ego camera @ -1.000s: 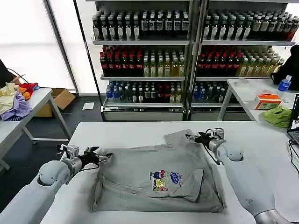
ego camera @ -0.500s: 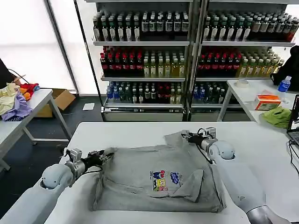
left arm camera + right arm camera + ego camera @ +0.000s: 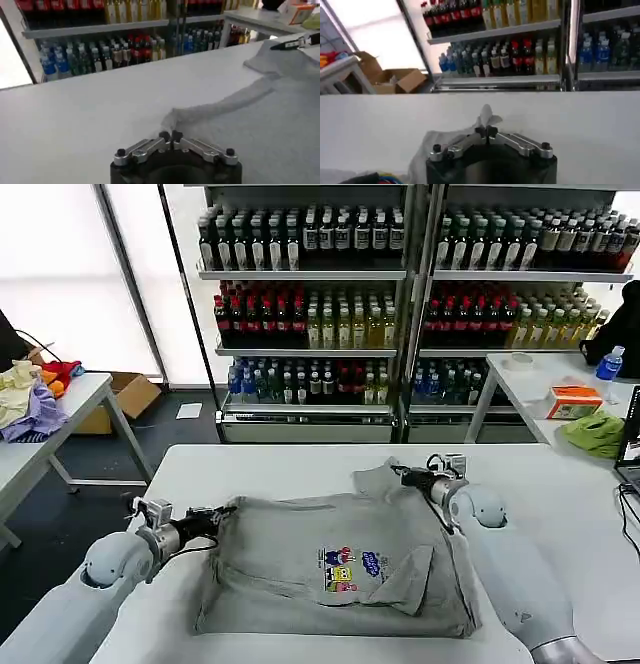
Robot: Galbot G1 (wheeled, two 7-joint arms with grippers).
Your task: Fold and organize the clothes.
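Head view: grey shirt (image 3: 340, 569) spread on white table (image 3: 260, 469), chest print up, near middle. Left gripper (image 3: 222, 511) pinching shirt's left edge, right gripper (image 3: 400, 473) pinching far-right corner.

Left wrist view: left gripper (image 3: 170, 135) fingertips pressed together on fold of shirt (image 3: 260, 125).

Right wrist view: right gripper (image 3: 485, 131) tips clamped on little peak of shirt (image 3: 487, 116) fabric.

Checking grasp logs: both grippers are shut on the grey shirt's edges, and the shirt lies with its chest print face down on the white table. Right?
Not quite. The head view shows the shirt with its multicolour chest print facing up. The rest holds: the left gripper and the right gripper are each shut on an edge, on the white table.
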